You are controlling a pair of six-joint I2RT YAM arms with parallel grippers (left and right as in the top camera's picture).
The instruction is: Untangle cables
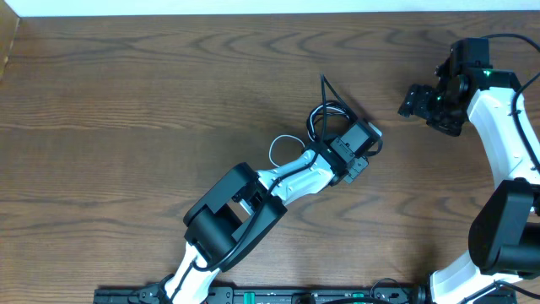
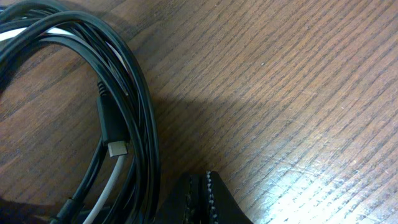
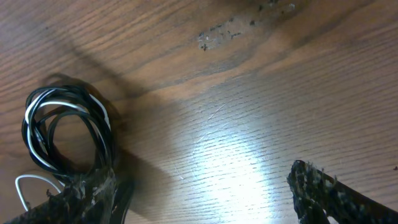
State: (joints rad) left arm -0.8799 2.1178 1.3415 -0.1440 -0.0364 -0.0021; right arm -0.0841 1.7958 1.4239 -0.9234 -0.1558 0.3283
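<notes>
Left gripper (image 1: 369, 135) low beside coiled cables (image 1: 324, 118), centre of table (image 1: 126, 127); it is shut, nothing visibly held. Right gripper (image 3: 196, 186) wide, empty, well apart. Likely best: pinch 1 black strand (image 2: 146, 124), lift slowly.

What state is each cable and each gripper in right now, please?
Thin black cable: coiled in loops on the wooden table, tangled with the white one.
Thin white cable: threaded through the black coil, still tangled.
Left gripper: down at the coil; shut.
Right gripper: open, empty, apart from the cables.
</notes>
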